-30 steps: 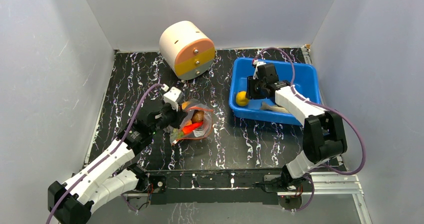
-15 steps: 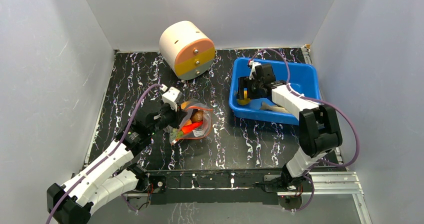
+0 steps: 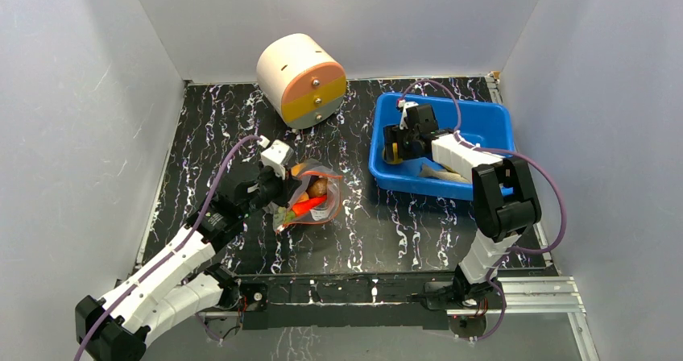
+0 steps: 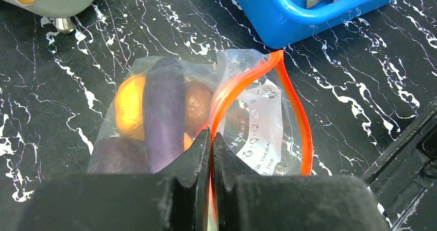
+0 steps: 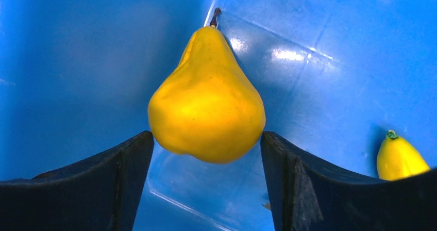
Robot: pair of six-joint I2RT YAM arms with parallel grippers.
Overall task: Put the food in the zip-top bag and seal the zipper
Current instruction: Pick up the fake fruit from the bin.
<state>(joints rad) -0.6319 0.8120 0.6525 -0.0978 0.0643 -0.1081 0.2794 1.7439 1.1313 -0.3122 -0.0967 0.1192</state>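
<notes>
The zip-top bag [image 3: 314, 193] lies left of centre on the table, mouth open, and holds a purple eggplant [image 4: 164, 112], an orange round piece [image 4: 129, 107], a brown round piece [image 4: 198, 107] and an orange carrot [image 3: 308, 206]. My left gripper [image 4: 211, 138] is shut on the red-orange zipper [image 4: 296, 112] at the near rim of the mouth; it also shows in the top view [image 3: 278, 190]. My right gripper [image 5: 206, 135] is open low in the blue bin [image 3: 483, 115], its jaws flanking a yellow pear [image 5: 206, 102].
The bin also holds a small yellow piece [image 5: 401, 156] and a grey toy fish [image 3: 441, 172]. A cream-and-orange cylinder [image 3: 302, 79] lies at the back, left of the bin. White walls close in the table on three sides.
My right gripper has moved left and down in the bin and now covers the yellow pear. The left arm and the bag have not moved.
</notes>
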